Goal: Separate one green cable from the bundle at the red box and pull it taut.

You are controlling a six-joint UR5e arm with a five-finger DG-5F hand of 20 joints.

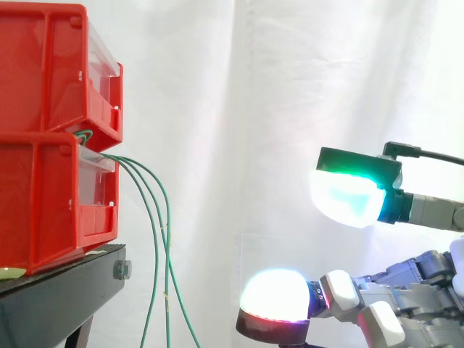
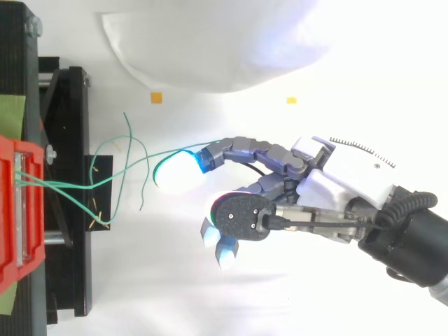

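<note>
Hand (image 2: 329, 178) reaching in from the right, palm roughly level, fingers extended toward the red bins (image 1: 43, 196). The fingers are spread and only loosely bent, closed on nothing. In the side view one fingertip (image 1: 348, 194), glowing green and cyan, is held high. A second pad (image 1: 279, 296), white with a red rim, sits lower and further forward. From above, the black-backed thumb (image 2: 241, 217) lies beside the fingers, with cyan tips showing under it.

The green cables (image 1: 156, 239) leave the front edge of the lower bin, just beneath the lip of the upper bin (image 1: 43, 72). They hang down in slack curves in front of the black stand (image 1: 58, 297). In the side view an open gap, backed by the white curtain (image 1: 239, 109), separates every strand from the pads.

Seen from above, the strands (image 2: 70, 187) fan out over the floor. One runs up to the white pad (image 2: 178, 171) and past it; contact cannot be judged in that view. Two small orange squares (image 2: 155, 97) lie on the floor beyond the hand.
</note>
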